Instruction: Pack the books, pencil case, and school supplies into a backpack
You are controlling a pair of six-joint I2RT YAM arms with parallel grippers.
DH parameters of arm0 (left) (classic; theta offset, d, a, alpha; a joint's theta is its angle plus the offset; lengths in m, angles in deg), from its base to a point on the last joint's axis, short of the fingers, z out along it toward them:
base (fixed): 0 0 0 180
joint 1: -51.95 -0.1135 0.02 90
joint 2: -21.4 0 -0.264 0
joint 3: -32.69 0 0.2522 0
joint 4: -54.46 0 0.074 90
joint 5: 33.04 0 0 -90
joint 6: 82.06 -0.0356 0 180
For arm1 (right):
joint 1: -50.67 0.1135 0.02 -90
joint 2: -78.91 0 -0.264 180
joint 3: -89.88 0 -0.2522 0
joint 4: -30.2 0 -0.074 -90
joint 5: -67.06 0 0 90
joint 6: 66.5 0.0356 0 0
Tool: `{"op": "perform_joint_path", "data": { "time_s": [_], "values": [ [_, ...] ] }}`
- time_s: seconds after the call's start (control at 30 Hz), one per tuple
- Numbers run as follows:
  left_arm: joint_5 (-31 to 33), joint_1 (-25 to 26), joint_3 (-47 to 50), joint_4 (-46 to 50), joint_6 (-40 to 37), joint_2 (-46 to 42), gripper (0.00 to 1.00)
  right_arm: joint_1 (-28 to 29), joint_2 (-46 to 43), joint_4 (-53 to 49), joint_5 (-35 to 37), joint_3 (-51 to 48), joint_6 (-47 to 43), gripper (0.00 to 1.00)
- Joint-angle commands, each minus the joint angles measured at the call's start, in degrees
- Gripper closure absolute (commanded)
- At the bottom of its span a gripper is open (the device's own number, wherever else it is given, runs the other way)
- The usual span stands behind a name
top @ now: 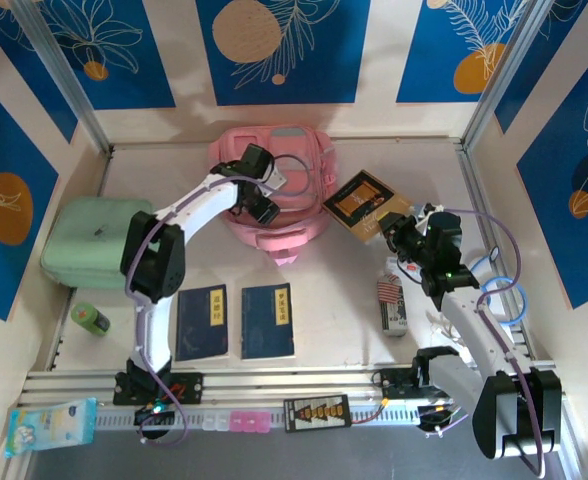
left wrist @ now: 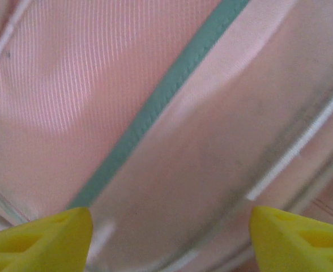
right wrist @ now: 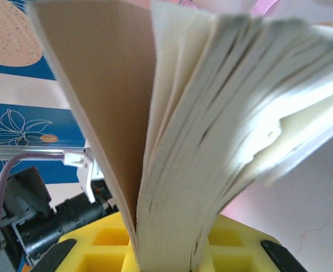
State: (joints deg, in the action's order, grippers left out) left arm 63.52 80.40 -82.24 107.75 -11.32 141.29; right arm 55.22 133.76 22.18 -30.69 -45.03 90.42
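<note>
Centrally, the dark brown book (top: 366, 203) is clamped by one edge in the closed right end effector (top: 392, 230), its pages fanning loose, just beside the right flank of the pink backpack (top: 296, 232) at the far middle of the worktop (top: 334, 300). Over the backpack the left end effector (left wrist: 169, 235) stands with jaws apart and nothing between them, close against pink fabric crossed by a green trim (left wrist: 155, 107), while the two blue books (top: 267, 320) lie flat near the arm bases. Good practice, as judged: the left spreads the mouth wide, and the right tilts the book so its pages fall shut before entry and cannot catch the rim.
</note>
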Motion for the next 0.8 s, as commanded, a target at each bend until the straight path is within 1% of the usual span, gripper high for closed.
{"op": "perform_joint_path", "data": {
  "time_s": [0.0,0.1,0.17,0.3,0.37,0.43,0.47,0.57,0.63,0.73,0.77],
  "values": [
    [2.58,1.91,-3.76,4.42,-6.17,3.15,0.30,-0.42,-1.68,2.82,-1.44,0.39,-0.28,0.82],
    [1.78,3.05,-3.91,3.94,-7.88,4.69,0.31,-0.75,-1.83,2.27,-1.56,0.45,-0.27,0.82],
    [2.42,3.32,-4.41,3.19,-7.99,5.52,0.31,-0.86,-2.03,1.88,-1.57,0.59,-0.38,0.82],
    [3.19,3.33,-5.78,2.41,-7.99,6.62,0.35,-1.43,-2.12,1.22,-2.00,0.80,-0.43,0.82],
    [4.76,3.35,-5.88,1.25,-7.75,6.75,0.40,-1.65,-2.33,1.07,-2.21,0.67,-0.25,0.82],
    [6.29,3.35,-6.06,-0.38,-6.70,6.73,0.49,-1.91,-2.49,0.96,-2.19,0.48,-0.29,0.82],
    [7.06,3.32,-6.43,-1.00,-5.53,6.75,0.50,-2.05,-2.61,0.95,-2.26,0.38,-0.37,0.82],
    [5.30,3.65,-6.61,-1.70,-4.06,5.76,0.54,-2.67,-2.82,0.34,-2.26,0.23,-0.51,0.82],
    [4.77,4.08,-6.17,-2.55,-3.77,4.81,0.59,-3.31,-3.35,-0.43,-2.15,0.17,-0.87,0.82],
    [4.64,4.62,-6.06,-2.87,-3.73,3.55,0.69,-4.53,-4.83,-1.89,-1.76,0.01,-1.84,0.82],
    [4.36,4.70,-6.06,-2.96,-3.55,3.02,0.74,-4.95,-5.42,-2.51,-1.70,0.03,-2.32,0.82]
  ]
}}
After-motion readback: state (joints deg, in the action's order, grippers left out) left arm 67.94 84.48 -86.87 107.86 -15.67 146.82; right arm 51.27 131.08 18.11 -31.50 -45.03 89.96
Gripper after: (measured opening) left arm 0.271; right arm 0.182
